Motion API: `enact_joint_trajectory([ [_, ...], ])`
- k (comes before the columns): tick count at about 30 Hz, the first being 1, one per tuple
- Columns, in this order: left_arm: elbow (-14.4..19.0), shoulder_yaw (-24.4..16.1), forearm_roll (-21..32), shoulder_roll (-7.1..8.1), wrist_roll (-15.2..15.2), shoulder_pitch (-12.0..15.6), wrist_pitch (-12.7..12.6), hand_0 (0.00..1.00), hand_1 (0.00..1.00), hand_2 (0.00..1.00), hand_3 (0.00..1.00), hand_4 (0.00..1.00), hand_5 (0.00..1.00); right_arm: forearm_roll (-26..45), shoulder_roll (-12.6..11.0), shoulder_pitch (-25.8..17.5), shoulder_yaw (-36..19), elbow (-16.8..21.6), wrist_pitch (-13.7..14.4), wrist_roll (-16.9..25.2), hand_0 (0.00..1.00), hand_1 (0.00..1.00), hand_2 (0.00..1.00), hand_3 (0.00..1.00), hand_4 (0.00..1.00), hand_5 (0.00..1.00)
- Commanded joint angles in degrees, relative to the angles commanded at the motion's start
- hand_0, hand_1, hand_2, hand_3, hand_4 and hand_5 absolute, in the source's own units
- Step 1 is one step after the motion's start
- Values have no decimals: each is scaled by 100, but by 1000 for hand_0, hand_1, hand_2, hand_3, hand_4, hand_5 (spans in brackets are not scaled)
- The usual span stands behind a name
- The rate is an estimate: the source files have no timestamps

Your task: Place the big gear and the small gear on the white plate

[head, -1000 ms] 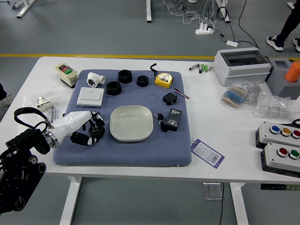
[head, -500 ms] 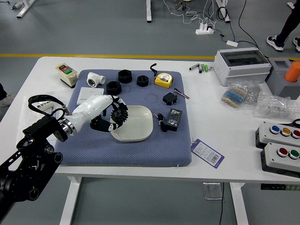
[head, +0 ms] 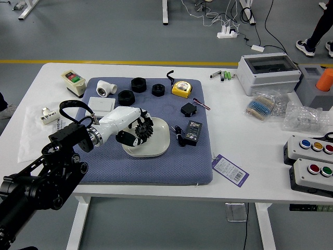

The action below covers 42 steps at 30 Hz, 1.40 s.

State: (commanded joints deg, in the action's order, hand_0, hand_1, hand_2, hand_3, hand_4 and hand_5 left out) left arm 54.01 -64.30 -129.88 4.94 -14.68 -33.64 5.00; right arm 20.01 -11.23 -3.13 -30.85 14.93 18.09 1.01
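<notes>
Gripping the black gear (head: 145, 128), the left robot hand (head: 121, 123) hangs just left of frame centre, the white plate (head: 162, 138) beneath it for a likely straight lowering.

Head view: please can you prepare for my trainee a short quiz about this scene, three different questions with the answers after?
1. True or false: the robot's left hand is holding a black gear over the white plate.
2. Multiple choice: what is the main colour of the tape measure on the blue-grey mat?
a) red
b) yellow
c) green
3. Fill in the number: toward the far edge of the mat, between the white pipe fitting and the tape measure, lie ___ round black pieces.

Key: 1. true; 2. b; 3. three
</notes>
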Motion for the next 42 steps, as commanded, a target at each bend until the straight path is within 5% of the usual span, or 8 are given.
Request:
enact_joint_trajectory([
  [4,-123,27,-12,-27,54,-48,54,516,612,679,768,998,252,7,3,2,13,-3,-3,-4,701,717,767,579,804,655],
  [5,-132,24,-12,-29,71,-51,80,706,719,764,806,998,360,4,4,2,11,-3,-3,-5,701,717,767,579,804,655],
  [16,321,-283,-12,117,73,17,165,727,726,774,801,998,369,4,12,-9,-4,-5,-9,-1,701,717,767,579,804,655],
  [17,355,-315,-12,135,75,20,170,701,699,745,790,998,189,8,13,-12,-1,-5,-9,-1,701,718,767,578,804,655],
  [20,396,-419,-12,190,66,8,210,701,699,745,790,998,189,30,18,-23,23,-7,-11,-2,701,718,767,578,804,655],
  [28,-115,-428,-12,482,132,-243,403,648,668,715,694,968,111,44,21,-51,58,-4,-13,-5,701,718,767,578,804,655],
  [29,-195,-418,-12,495,140,-262,411,621,633,646,642,911,64,48,22,-56,62,-3,-12,-4,701,718,767,577,804,655],
  [42,-707,-490,-12,511,170,-271,404,611,593,618,609,851,22,73,36,-87,98,-2,-6,-3,700,718,767,577,803,653],
])
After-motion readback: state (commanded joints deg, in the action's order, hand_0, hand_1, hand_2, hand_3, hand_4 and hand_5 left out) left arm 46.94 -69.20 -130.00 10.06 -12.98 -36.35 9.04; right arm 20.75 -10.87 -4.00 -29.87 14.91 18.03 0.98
